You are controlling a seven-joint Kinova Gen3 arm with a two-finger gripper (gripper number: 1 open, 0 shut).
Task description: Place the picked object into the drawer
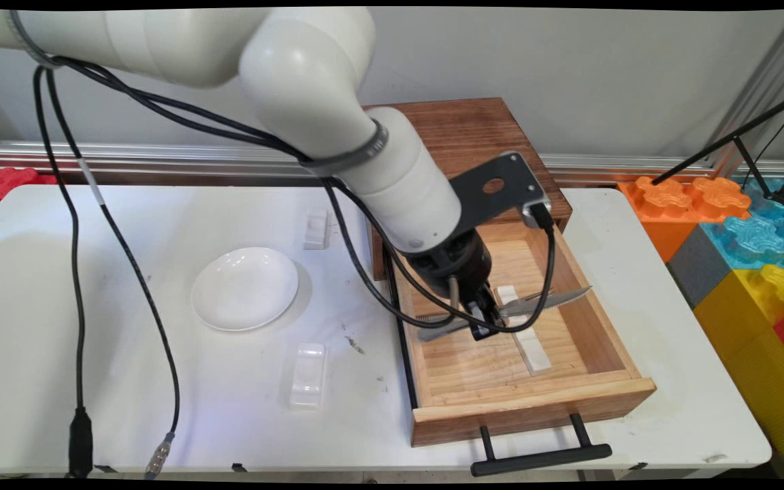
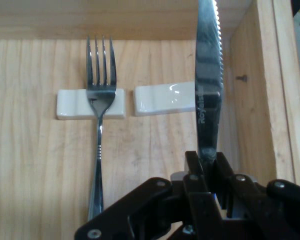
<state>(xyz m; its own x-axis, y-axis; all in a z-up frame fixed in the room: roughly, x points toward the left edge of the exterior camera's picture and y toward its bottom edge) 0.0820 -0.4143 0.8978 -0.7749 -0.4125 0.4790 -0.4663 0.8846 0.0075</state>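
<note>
My pincer (image 2: pixel 208 167) pinches a serrated knife (image 2: pixel 208 85) inside the open wooden drawer (image 1: pixel 535 401), beside a fork (image 2: pixel 100 130) on its white rest (image 2: pixel 70 104).

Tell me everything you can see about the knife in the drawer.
The knife is shiny metal, with a serrated edge along one side of its blade and faint lettering near the base. The gripper clamps it near the middle, and the handle sticks out to the left of the fingers. It is over the open wooden drawer, blade pointing toward the drawer's right wall, passing over the right one of two white rests. Whether it touches that rest is unclear. A fork lies beside it, apart.
</note>
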